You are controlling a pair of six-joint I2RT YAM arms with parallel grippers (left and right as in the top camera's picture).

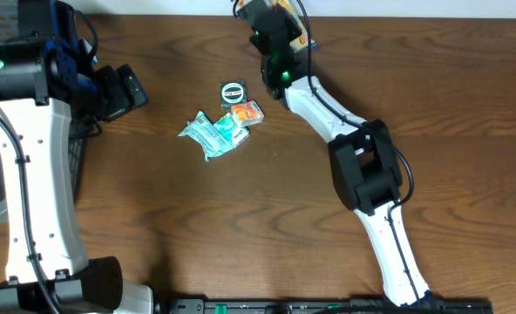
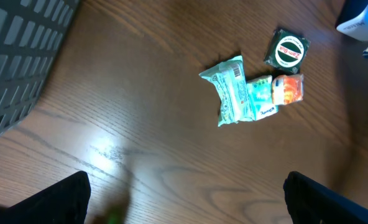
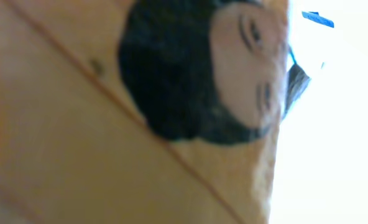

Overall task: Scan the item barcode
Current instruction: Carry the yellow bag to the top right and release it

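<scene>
right hand (image 1: 275, 17) pinched narrow on a yellow printed packet (image 3: 78, 155) at the far edge of the bench (image 1: 241, 218), left hand (image 2: 184, 199) gaping wide and empty near the left side; risk: thin grip lets packet twist, barcode turned away.

Dark wood-grain table (image 1: 467, 105), grey slotted basket (image 2: 16, 56) at its left edge

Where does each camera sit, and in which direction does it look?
Overhead: above the table, facing straight down; left gripper, right gripper and both arms show.
Left wrist: faces down at the green packet; own dark fingers in bottom corners.
Right wrist: very close to a yellow package with printed face; no fingers visible.
Shared: overhead and left wrist both show the green packet.
</scene>
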